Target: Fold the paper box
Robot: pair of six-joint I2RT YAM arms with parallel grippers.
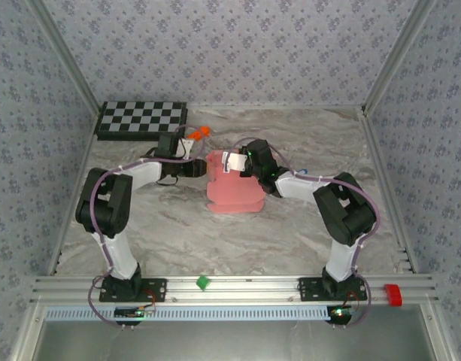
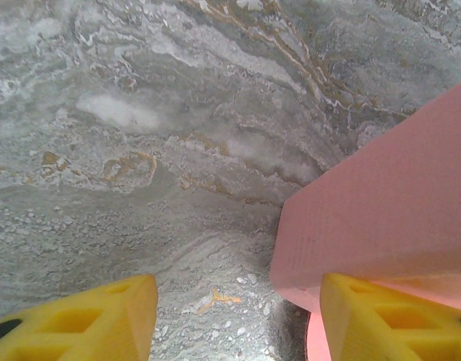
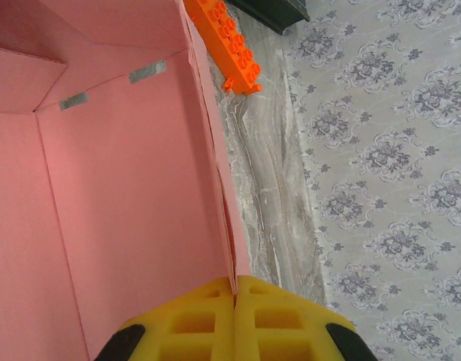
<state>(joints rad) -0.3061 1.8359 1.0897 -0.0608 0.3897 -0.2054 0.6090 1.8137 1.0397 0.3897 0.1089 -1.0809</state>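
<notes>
At surface ctr: pink paper box; right gripper clamped on its wall, left gripper jaws apart

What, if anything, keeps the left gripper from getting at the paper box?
Probably nothing, so yes. The left gripper is open beside the paper box, one finger at its wall. The right gripper, shut on a wall, does not block it.

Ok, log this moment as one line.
paper box: partly folded | left end effector: open beside it | right end effector: shut on its wall
</notes>
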